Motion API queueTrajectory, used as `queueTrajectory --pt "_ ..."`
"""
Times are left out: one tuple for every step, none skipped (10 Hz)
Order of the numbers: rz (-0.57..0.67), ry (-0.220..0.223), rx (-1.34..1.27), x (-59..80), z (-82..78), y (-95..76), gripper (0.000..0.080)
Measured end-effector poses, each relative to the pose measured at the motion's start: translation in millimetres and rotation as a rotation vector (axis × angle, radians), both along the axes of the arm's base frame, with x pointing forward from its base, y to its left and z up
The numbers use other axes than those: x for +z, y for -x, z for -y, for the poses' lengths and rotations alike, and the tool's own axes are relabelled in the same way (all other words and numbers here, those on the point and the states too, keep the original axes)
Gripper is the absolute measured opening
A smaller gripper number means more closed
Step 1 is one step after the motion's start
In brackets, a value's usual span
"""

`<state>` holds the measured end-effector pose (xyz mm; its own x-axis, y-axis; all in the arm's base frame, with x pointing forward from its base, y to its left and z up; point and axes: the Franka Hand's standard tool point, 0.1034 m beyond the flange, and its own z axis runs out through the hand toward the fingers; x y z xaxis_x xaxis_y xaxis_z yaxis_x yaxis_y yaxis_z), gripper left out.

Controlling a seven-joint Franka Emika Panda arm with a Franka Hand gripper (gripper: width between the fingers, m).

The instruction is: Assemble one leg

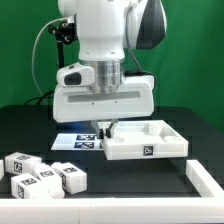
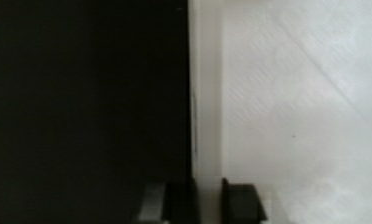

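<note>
The gripper [image 1: 106, 127] is down at the edge of the white panel [image 1: 125, 150], mid-table. Its fingers [image 2: 160, 203] are close together and pinch that edge. The legs [image 1: 45, 181] lie loose near the front corner on the exterior view's left.

The fingers [image 2: 162, 204] sit where black surface [image 2: 85, 100] meets white panel [image 2: 289, 100].

The black table [image 1: 30, 125] carries only white things. The marker board [image 1: 72, 141] lies flat toward the back, just left of the tray-like panel [image 1: 135, 152] in the exterior view. Several tagged legs [image 1: 42, 176] huddle close together at the front left, and another white part [image 1: 207, 180] lies at the front right edge
</note>
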<state>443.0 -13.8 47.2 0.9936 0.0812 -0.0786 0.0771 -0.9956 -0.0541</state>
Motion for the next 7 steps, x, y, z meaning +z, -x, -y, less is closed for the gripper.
queueTrajectory --pt "-0.001 0.0 0.0 -0.5 0.3 0.3 0.0052" --pt "-0.011 -0.001 -0.008 -2.0 3.3 0.1 0.0052" --pt "-0.033 0.0 -0.035 -4.0 17.3 -7.9 0.0052" --pt "-0.051 -0.003 -0.049 -5.8 28.0 -16.7 0.0052" --pt "-0.063 -0.009 -0.069 -10.0 36.9 -27.6 0.0052" --pt "-0.051 -0.009 -0.057 -11.3 37.9 -38.3 0.0052" --pt "-0.043 -0.011 -0.046 -12.5 35.5 -40.6 0.0052"
